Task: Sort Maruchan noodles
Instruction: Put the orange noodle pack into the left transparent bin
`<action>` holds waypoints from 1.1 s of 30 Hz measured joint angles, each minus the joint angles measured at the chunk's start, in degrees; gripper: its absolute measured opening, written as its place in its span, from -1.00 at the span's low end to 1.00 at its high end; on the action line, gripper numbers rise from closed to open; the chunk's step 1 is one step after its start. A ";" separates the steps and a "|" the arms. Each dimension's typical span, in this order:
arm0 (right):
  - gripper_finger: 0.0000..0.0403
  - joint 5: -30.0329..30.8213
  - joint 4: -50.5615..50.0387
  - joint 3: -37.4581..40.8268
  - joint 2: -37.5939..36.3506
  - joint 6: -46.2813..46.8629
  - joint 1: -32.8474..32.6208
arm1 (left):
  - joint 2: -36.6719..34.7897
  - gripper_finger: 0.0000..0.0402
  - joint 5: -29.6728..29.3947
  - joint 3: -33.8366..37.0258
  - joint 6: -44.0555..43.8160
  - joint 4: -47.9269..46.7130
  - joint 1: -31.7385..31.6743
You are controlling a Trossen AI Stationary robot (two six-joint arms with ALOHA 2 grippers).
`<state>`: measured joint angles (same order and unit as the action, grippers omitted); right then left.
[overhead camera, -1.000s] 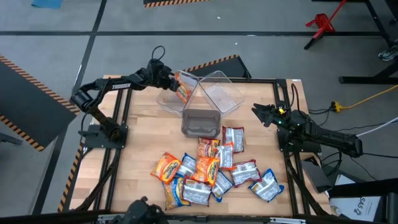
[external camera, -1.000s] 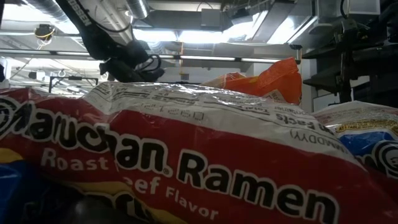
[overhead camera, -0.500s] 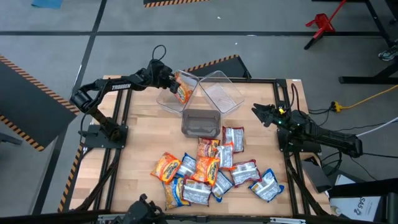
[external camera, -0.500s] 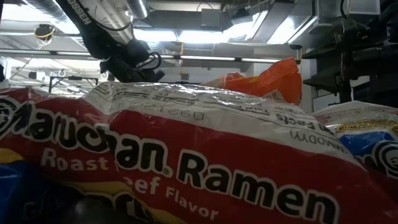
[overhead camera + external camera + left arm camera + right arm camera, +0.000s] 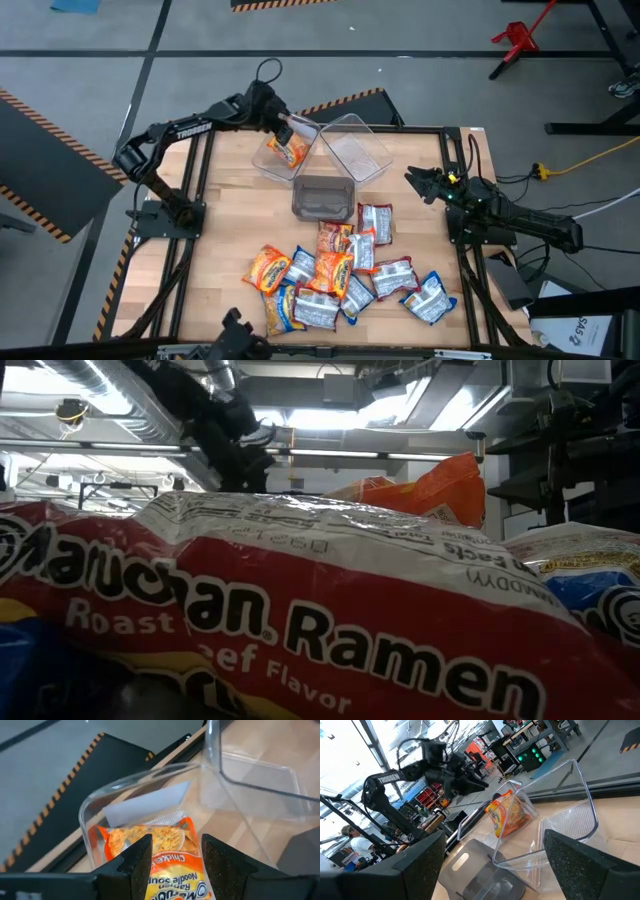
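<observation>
1. Our left gripper [image 5: 281, 124] hovers over the leftmost clear bin [image 5: 268, 163], fingers [image 5: 136, 857] spread and gripping nothing.
2. An orange packet [image 5: 287, 150] lies inside that bin, leaning against its wall, directly beneath the spread fingers.
3. Another clear bin and, nearer the front, a dark grey one sit just right of that bin, touching it.
4. The remaining Maruchan noodles [image 5: 340, 275] lie heaped right up to the grey bin, nearer the table's front edge, packets overlapping.
5. We judge each packet light, crinkly and slippery, with a brittle noodle block inside; we would pinch across an exposed short edge, gently.
6. Our right gripper [image 5: 422, 184] waits right of the bins, fingers wide apart, empty.
</observation>
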<state>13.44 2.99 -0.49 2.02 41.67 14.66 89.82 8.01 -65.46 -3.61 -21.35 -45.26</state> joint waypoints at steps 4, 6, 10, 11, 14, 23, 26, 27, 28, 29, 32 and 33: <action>0.61 -0.01 -0.03 0.00 0.00 0.00 -0.02 | 0.00 -0.18 1.04 -2.96 -0.90 -6.12 2.38; 0.61 -0.03 -0.03 0.00 0.00 0.00 0.00 | 0.00 -0.18 4.43 -4.17 -1.03 -10.39 3.97; 0.61 -0.55 -0.09 0.00 0.00 0.00 -0.01 | -0.87 -0.19 14.61 -6.03 -0.42 -23.15 8.17; 0.61 -0.55 -0.09 0.00 -0.02 0.00 0.00 | -1.65 -0.19 16.52 -6.07 -0.64 -25.30 9.89; 0.61 -0.57 -0.09 0.00 -0.02 0.00 0.00 | -4.38 -0.19 17.70 -6.14 -0.04 -32.41 16.49; 0.61 -1.03 -0.12 0.00 -0.02 0.00 -0.02 | -15.07 -0.19 7.40 -1.16 -7.96 -33.74 39.42; 0.61 -1.02 -0.14 0.00 -0.02 -0.02 -0.01 | -17.75 -0.18 1.46 3.12 -8.22 -32.07 45.03; 0.61 -1.01 -0.14 0.00 -0.02 -0.01 0.00 | -18.25 -0.17 1.11 4.79 -8.02 -30.82 46.34; 0.61 -1.03 -0.15 0.00 -0.02 0.00 -0.01 | -18.57 -0.15 1.56 6.52 -7.96 -29.63 47.45; 0.61 -1.03 -0.15 0.00 0.00 0.00 0.00 | -18.67 -0.14 2.76 8.29 -7.84 -28.04 48.24; 0.61 -1.03 -0.14 0.00 -0.02 0.00 -0.02 | -18.58 -0.08 7.45 13.35 -6.18 -21.16 49.31; 0.61 -1.03 -0.14 0.00 -0.02 0.00 -0.02 | -18.35 -0.06 9.00 14.70 -5.13 -18.35 49.38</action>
<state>12.40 2.85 -0.49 2.00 41.67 14.64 71.47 17.02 -50.76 -8.74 -39.70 4.12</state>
